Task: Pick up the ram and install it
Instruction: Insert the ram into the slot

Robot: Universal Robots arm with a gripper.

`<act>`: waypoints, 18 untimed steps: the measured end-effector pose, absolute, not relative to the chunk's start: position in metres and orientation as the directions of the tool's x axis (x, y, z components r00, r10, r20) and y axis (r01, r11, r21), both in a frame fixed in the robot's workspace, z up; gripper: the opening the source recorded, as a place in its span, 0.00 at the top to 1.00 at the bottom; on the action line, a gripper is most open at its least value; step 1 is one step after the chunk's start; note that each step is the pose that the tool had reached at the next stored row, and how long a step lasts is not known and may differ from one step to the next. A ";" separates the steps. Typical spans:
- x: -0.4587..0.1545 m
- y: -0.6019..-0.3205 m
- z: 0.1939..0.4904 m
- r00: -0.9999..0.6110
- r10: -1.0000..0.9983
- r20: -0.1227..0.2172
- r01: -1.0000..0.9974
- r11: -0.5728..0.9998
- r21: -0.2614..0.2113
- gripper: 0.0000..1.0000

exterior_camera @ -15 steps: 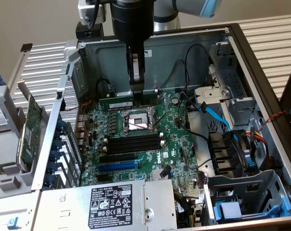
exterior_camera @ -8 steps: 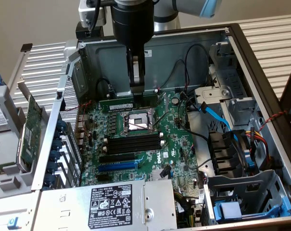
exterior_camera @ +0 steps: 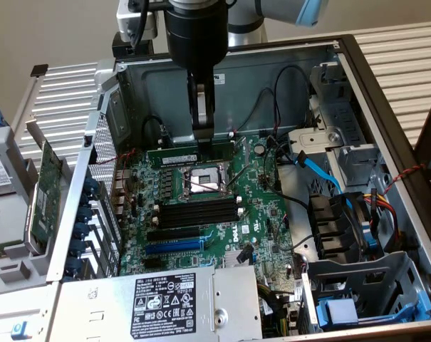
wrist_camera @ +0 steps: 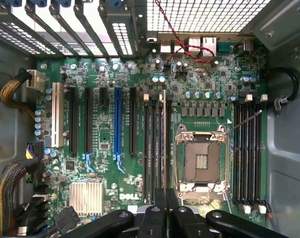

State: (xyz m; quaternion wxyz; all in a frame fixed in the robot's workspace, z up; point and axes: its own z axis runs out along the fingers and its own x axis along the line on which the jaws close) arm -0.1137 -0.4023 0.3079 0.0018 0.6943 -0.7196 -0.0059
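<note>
Exterior view: claw (exterior_camera: 203, 139) clamped on ram (exterior_camera: 172, 154), upright on mobo (exterior_camera: 268, 206) inside PC case (exterior_camera: 151, 85).

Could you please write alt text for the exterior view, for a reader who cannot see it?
The gripper holds the ram on edge, low against the motherboard beside the CPU socket, inside an open computer case.

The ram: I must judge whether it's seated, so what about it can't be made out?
- Exterior view: the gripper covers the middle of the ram; its lower edge in the slot is too small to judge.
- Wrist view: the ram stands edge-on, so its label and chips are hidden; the gripper covers one end.
- White end clips: too small to tell latched or open.
</note>
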 end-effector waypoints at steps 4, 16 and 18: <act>-0.114 -0.402 0.306 -0.036 -0.999 -0.006 -0.999 0.036 0.011 0.87; -0.114 -0.403 0.291 -0.038 -0.999 -0.006 -0.999 0.038 0.011 0.87; -0.114 -0.404 0.290 -0.038 -0.999 -0.005 -0.999 0.038 0.011 0.87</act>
